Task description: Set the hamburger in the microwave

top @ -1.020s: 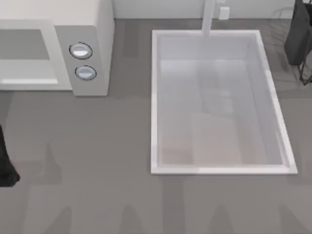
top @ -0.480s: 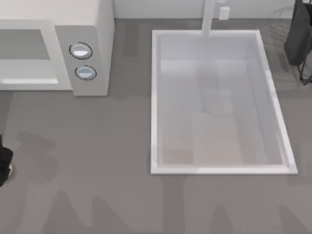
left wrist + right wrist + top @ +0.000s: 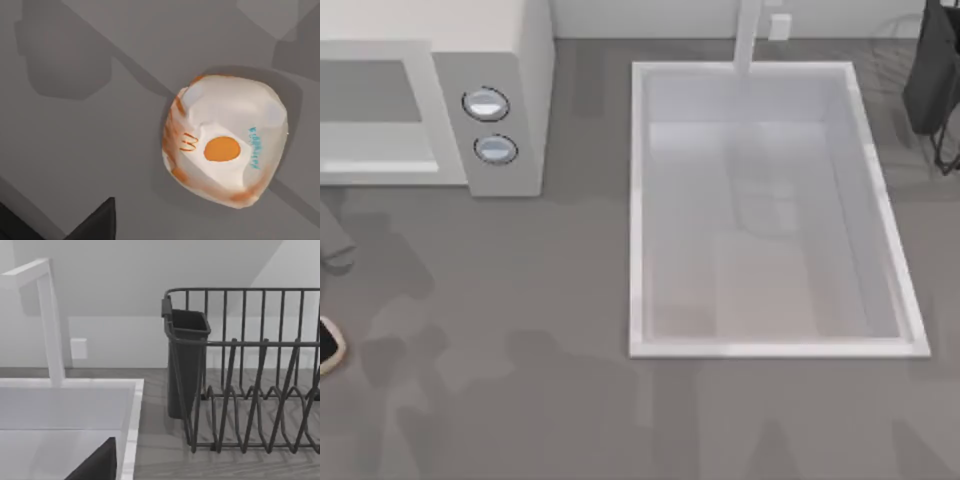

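The hamburger (image 3: 225, 142) lies on the grey table in the left wrist view, a round whitish wrap with orange-brown streaks and an orange spot. It rests free, with a dark part of my left gripper (image 3: 95, 225) at the picture's edge, apart from it. In the top view a dark bit of my left arm (image 3: 324, 343) pokes in at the left edge, in front of the microwave (image 3: 510, 100). The microwave stands at the back left, its cavity facing the table's front and two round knobs (image 3: 486, 104) on its panel. My right arm (image 3: 932, 70) stays parked out of the top view.
A white sink basin (image 3: 638, 200) with a faucet (image 3: 748, 35) takes up the middle and right. A dark wire dish rack (image 3: 250, 370) with a dark cup (image 3: 186, 360) stands at the back right, beside the sink's rim (image 3: 132, 430). Open grey table lies between microwave and sink.
The dark part of my left arm at the top view's left edge has slid lower and farther out of the picture. Its shadows on the table have shifted. The right arm has not moved.
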Robot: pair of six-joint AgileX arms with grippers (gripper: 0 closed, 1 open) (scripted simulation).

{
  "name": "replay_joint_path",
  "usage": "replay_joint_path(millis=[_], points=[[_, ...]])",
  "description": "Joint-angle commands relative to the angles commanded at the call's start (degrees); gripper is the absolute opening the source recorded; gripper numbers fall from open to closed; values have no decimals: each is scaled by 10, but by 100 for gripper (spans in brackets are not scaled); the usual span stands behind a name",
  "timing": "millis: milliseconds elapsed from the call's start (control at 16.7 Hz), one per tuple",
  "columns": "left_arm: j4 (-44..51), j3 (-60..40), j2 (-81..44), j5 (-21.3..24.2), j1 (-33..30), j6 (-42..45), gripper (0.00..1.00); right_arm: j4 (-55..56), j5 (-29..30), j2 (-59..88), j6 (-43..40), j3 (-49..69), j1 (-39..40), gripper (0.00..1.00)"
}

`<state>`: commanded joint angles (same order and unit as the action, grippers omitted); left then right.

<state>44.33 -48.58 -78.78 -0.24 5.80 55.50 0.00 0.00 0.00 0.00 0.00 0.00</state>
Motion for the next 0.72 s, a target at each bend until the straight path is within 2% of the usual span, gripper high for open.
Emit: replay_joint_path(millis=[360, 720], points=[[98, -130, -172, 1, 14, 136, 100, 0, 0, 0, 0, 0, 0, 100], [107, -144, -190, 1, 13, 151, 100, 0, 0, 0, 0, 0, 0, 100]])
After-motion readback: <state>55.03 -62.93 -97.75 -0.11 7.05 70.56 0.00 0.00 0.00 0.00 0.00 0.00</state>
